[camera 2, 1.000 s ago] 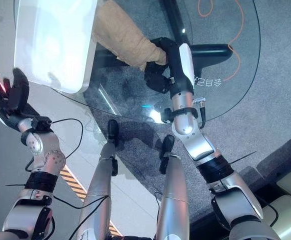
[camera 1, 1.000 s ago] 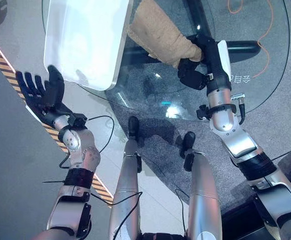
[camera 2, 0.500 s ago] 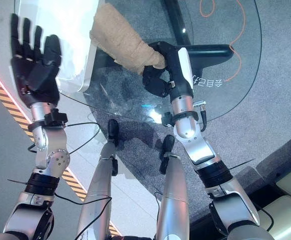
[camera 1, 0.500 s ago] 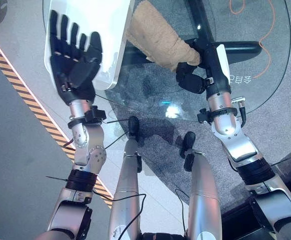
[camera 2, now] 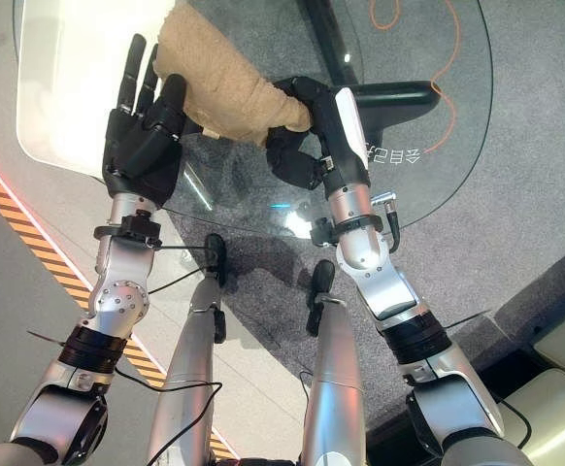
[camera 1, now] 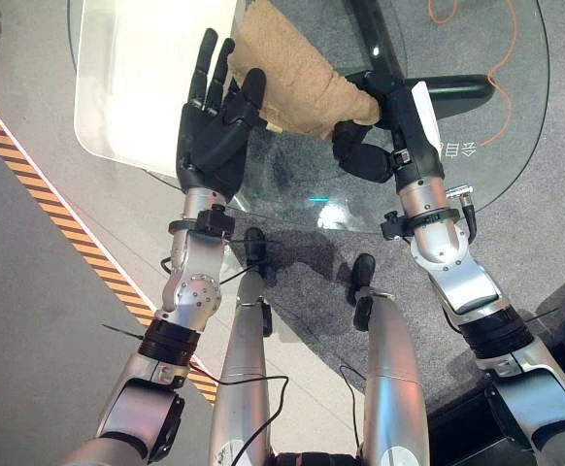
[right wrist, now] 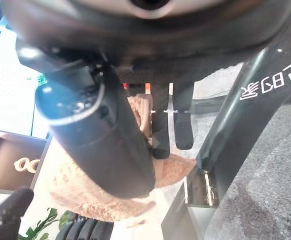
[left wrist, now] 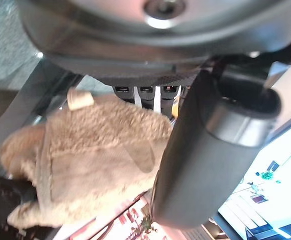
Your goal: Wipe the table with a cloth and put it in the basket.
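While my right hand (camera 1: 365, 146) has its fingers curled round one end of the tan cloth (camera 1: 292, 73), pinching it against the thumb, the cloth is held up above the round glass table (camera 1: 477, 126), running away from that hand toward the white basket (camera 1: 137, 87). My right wrist view shows those fingers (right wrist: 168, 120) bent over the fuzzy fabric, with the thumb closing in from the side.

My left hand (camera 1: 215, 121) is raised with palm up and fingers straight, holding nothing; it sits at the cloth's free end, its fingertips (camera 1: 207, 49) next to the fabric's edge, over the basket's near corner. In my left wrist view the cloth (left wrist: 95, 160) shows just past the thumb, and I cannot tell whether they touch.

The basket rests on the table beside the cloth, on the side away from my right hand. An orange cable (camera 1: 477, 39) loops on the grey floor beneath the glass, well beyond the cloth.
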